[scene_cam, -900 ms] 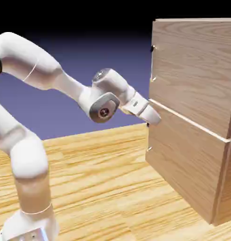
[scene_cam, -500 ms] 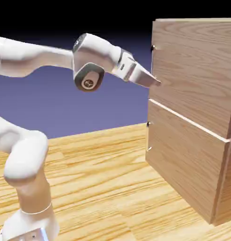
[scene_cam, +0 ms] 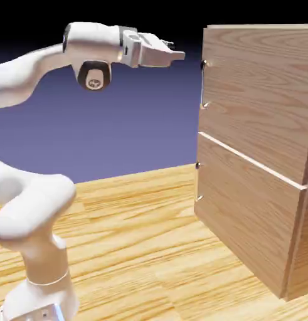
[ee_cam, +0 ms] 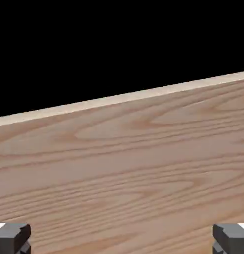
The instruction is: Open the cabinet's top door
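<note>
Presently the fingers (ee_cam: 12, 237) stand wide apart, holding nothing, level with the top door (scene_cam: 256, 94) handle (scene_cam: 202, 84), near but apart.

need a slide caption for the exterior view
White arm's open gripper level with the top of the handle on the cabinet's closed top door, short of touching.

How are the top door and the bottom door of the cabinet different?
The top door sits level with the gripper; the bottom door sits far below it. The top door's handle looks longer than the bottom door's handle. Both are shut, flat, light-brown wood-grain panels.
</note>
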Robot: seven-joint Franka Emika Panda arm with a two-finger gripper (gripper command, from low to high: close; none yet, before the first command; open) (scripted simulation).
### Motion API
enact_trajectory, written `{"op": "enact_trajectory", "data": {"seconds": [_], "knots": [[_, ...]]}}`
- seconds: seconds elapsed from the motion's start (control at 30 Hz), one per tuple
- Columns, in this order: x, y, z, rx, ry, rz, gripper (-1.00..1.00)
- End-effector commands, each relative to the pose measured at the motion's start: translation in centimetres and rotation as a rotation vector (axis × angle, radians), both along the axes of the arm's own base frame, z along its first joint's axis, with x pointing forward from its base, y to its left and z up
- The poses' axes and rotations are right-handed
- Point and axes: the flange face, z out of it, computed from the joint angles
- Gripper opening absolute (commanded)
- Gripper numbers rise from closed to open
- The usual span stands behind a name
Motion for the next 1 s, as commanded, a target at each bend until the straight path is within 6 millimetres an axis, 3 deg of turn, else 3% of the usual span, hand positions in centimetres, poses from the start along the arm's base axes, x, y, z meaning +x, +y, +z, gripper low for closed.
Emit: {"op": "enact_trajectory", "data": {"seconds": [0.0, 0.2, 0.43, 0.57, 0.63, 0.77, 0.8, 0.83, 0.87, 0.97], "knots": [[0.2, 1.0, -0.1, -0.008, -0.014, 0.004, 0.00], [2.8, 6.6, -2.4, -0.066, -0.068, 0.035, 0.00], [8.8, 11.2, -8.6, -0.140, -0.072, 0.078, 0.00], [13.3, 12.2, -13.7, -0.176, -0.047, 0.099, 0.00], [13.5, 12.2, -13.9, -0.177, -0.046, 0.100, 0.00], [18.5, 12.0, -13.9, -0.177, -0.046, 0.100, 0.00], [18.5, 12.0, -13.9, -0.177, -0.046, 0.100, 0.00], [18.5, 12.0, -13.9, -0.177, -0.046, 0.100, -1.00], [18.5, 12.0, -13.9, -0.177, -0.046, 0.100, -1.00], [15.5, 11.1, -13.9, -0.175, -0.052, 0.165, -1.00]]}}
